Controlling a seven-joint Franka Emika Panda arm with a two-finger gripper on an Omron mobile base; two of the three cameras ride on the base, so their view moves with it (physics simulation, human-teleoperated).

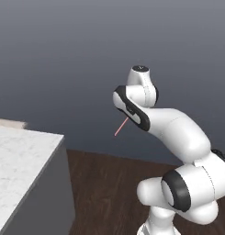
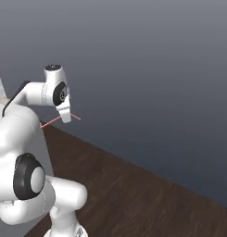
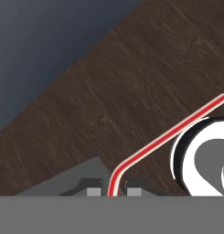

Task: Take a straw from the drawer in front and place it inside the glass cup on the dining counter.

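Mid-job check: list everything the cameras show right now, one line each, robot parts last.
straw: one, red-pink with a bend near the fingers, held in the gripper, off the floor, sticking out on both sides of it in the right base view
marble counter: one, white with grey veins over a grey side, lower left of the left base view
floor: dark brown wood, below the arm
wall: plain dark grey-blue, behind everything
gripper: one, white, shut on the straw, raised above the floor
arm: one, white with dark joints
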